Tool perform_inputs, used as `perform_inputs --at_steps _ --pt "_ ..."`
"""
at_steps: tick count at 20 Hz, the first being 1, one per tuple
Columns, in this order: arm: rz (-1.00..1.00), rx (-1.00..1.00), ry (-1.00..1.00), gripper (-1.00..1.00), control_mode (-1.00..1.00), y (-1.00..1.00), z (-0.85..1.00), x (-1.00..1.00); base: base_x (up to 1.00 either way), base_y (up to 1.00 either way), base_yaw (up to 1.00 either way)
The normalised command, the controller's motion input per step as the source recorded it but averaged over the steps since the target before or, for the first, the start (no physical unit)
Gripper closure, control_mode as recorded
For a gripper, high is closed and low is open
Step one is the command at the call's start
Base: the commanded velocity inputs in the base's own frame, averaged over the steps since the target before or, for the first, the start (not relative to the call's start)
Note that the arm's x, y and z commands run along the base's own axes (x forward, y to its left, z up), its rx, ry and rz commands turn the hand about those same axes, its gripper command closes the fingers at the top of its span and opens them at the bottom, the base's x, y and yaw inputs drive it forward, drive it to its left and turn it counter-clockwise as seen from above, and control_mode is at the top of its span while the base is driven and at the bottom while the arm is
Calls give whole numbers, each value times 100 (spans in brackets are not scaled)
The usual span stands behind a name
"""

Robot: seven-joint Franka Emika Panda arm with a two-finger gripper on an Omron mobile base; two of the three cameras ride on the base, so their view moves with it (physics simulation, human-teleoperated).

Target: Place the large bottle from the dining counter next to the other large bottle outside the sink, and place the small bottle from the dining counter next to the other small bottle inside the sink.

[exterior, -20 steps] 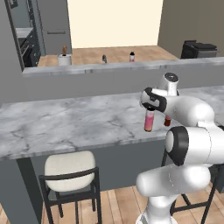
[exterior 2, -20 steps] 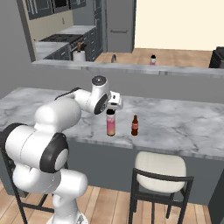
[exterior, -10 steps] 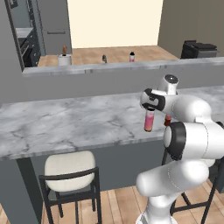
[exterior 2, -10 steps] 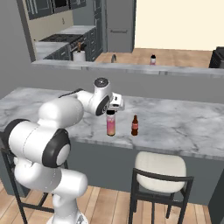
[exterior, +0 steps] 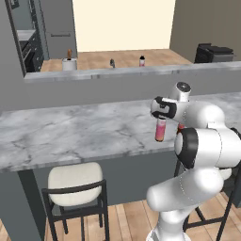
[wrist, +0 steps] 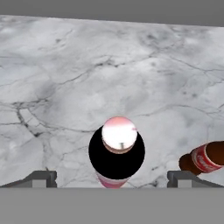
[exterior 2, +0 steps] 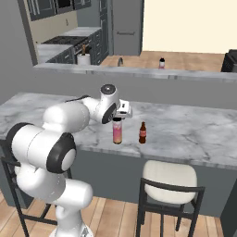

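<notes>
Left base view showed us a white stool (exterior: 75,181) tucked under the near edge of the dining counter (exterior: 70,132), the long marble slab running across the picture. To the right of it we saw the large bottle (exterior: 160,129), pink at the bottom, standing upright on the marble near that edge, with the gripper (exterior: 161,112) directly over its top. The small bottle (exterior: 180,127) was only a red sliver here, mostly hidden behind the white arm. Far behind the counter, on the back ledge, another large bottle with a dark cap (exterior: 142,60) stood by itself.

From the right base view we read the same row the other way: the gripper (exterior 2: 121,112) above the large bottle (exterior 2: 117,131), then the small bottle (exterior 2: 142,133) just to its right, upright and apart from it, and a second stool (exterior 2: 167,180) below.

In the hand view we looked straight down on the large bottle (wrist: 117,151), whose pale cap sat midway between the two fingertips (wrist: 41,177). The fingers stood wide apart, with clear marble between each tip and the bottle, so nothing was gripped. The small bottle (wrist: 204,158) lay at the right edge of that view.
</notes>
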Motion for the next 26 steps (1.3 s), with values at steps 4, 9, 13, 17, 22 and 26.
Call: perform_inputs --at_steps 4,9,13,17,22,26 --pt "0 0 -1 -100 -100 0 -7 9 0 0 0" --pt "0 0 -2 -100 -100 -4 -9 9 0 0 0" --pt "0 0 -1 -100 -100 0 -8 8 0 0 0" --pt "0 0 -1 -100 -100 0 -7 8 0 0 0" --pt "0 0 -1 -100 -100 0 -7 8 0 0 0" --pt "0 0 -1 -100 -100 0 -7 8 0 0 0"
